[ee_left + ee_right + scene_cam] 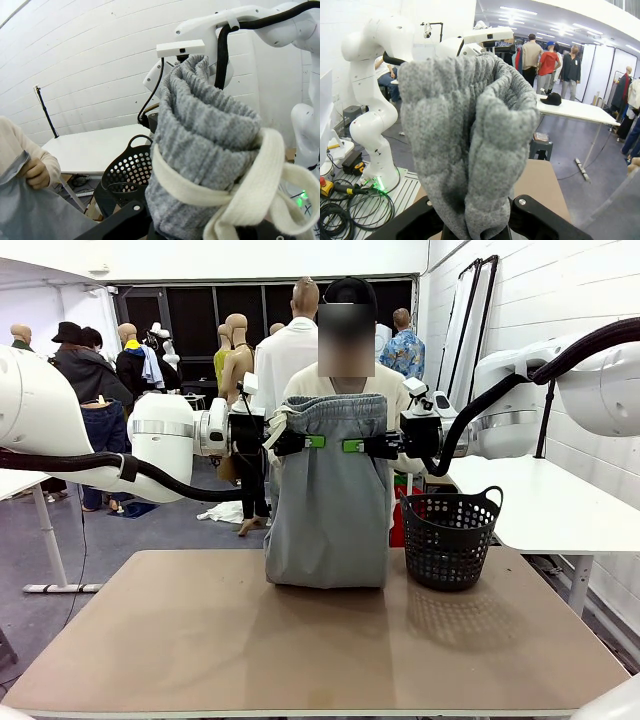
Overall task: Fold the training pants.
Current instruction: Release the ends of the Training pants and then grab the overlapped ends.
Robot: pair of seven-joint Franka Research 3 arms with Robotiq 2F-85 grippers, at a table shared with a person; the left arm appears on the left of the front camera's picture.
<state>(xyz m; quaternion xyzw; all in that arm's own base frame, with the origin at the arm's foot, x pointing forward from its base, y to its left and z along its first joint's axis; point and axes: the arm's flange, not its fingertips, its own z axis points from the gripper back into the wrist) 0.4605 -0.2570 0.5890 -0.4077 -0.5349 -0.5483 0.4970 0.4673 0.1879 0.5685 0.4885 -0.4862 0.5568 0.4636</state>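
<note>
We are holding the pants (327, 510) up over the table (200, 640), left gripper (315, 442) and right gripper (352, 446) each clamping the waistband (335, 408)

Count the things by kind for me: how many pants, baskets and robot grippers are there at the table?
training pants: 1
black basket: 1
grippers: 2 (left gripper, right gripper, both shut on the training pants)
Total: 4

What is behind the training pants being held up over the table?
A person in a cream top stands right behind the training pants; shoulders show above the waistband. Their torso and legs are covered by the fabric.
</note>
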